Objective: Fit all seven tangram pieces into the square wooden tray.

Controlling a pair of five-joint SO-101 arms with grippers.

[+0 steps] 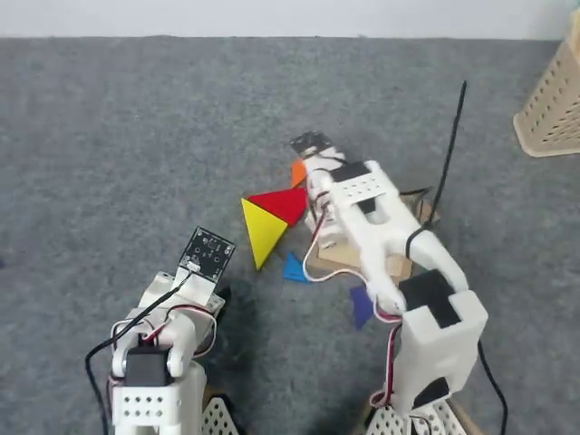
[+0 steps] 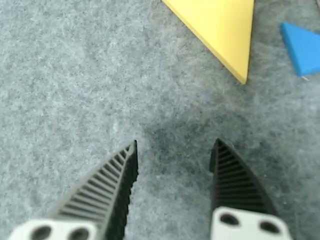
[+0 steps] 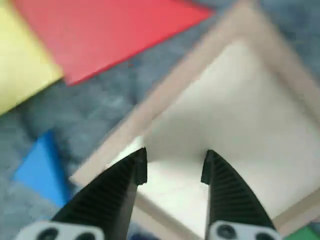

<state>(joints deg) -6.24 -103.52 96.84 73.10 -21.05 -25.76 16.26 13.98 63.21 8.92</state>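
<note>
Right gripper [image 3: 175,152]: my black toothy jaws are apart, holding nothing, hung where pieces must go.
Left gripper [image 2: 176,142]: apart and empty too, low over fuzzy grey carpet [image 2: 75,75].
Wooden tray [image 3: 250,115]: square, smooth, pale, under the first jaws.
Yellow triangle [image 2: 220,25]: big, flat, outside.
Red triangle [image 3: 100,35]: right beside it.
Blue triangle [image 2: 302,47]: small, near.

surface: grey carpet [image 1: 136,136] | far edge: pale wall strip [image 1: 272,16] | top-right corner: beige perforated basket [image 1: 553,100]

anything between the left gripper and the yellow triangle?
Nothing but bare carpet. The left wrist view shows the open left gripper and the yellow triangle with an uninterrupted grey stretch between them.
</note>
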